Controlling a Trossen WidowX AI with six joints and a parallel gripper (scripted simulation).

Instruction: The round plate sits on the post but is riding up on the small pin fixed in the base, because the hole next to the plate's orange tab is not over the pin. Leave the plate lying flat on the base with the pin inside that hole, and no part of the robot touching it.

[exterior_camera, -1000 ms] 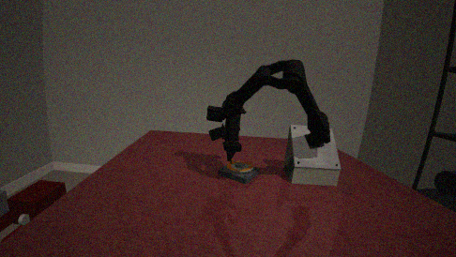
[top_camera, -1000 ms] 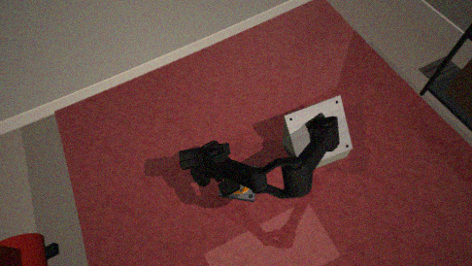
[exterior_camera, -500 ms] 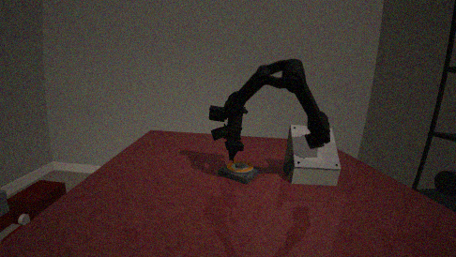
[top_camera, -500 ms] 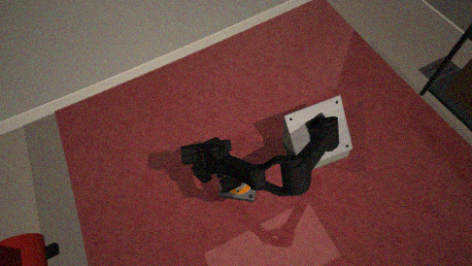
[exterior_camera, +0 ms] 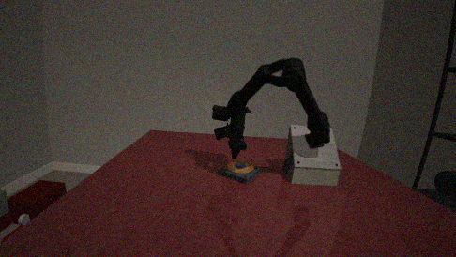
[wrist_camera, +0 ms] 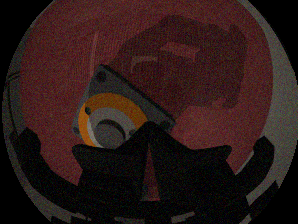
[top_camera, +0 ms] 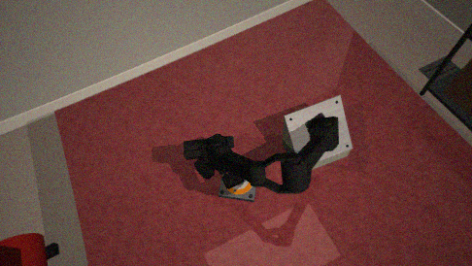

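Only wrist view shows clenched, empty gripper (wrist_camera: 150,137) seemingly beside plate (wrist_camera: 107,123).

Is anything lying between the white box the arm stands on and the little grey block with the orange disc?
Only red mat between white box and grey block, seen in the exterior view.

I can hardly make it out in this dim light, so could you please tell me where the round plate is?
The round plate lies on its grey base on the red mat, directly under the shut gripper, left of the white block.
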